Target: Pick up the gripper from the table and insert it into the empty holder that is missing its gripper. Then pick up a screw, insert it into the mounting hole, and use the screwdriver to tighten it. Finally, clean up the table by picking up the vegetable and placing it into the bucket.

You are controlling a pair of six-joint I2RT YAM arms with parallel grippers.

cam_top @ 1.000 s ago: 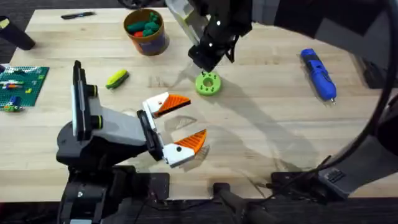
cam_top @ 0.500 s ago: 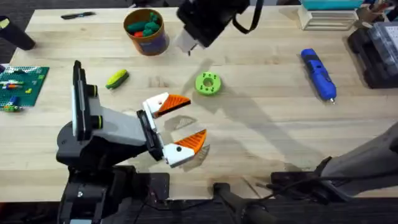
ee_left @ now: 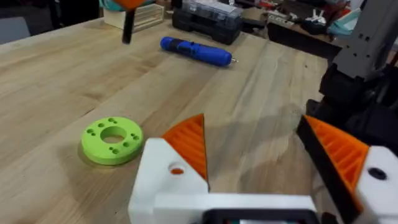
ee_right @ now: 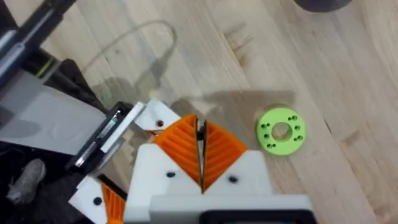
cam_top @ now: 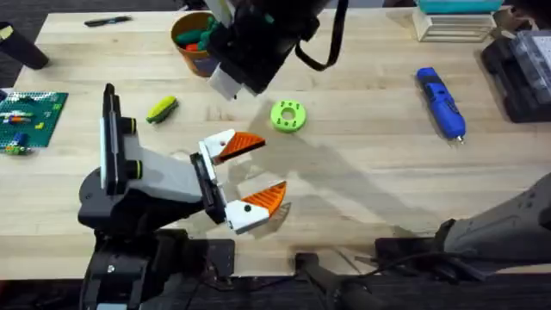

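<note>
- Two orange pads of the right gripper (ee_right: 200,127) are pressed together on a thin dark piece, apparently a screw (ee_right: 200,132), which lies lengthwise along the jaws.
- The holder (ee_right: 144,117) lies just beyond and below those jaws, and its mounting hole (ee_right: 160,123) faces them.
- The left gripper (cam_top: 250,172) is spread wide and holds nothing, so I judge the insertion falls to the right arm.

Robotics lab workbench: we log a pale wooden table (cam_top: 362,181), black parts cases (ee_left: 208,14) along its far edge, and cabling with equipment clutter behind.
</note>
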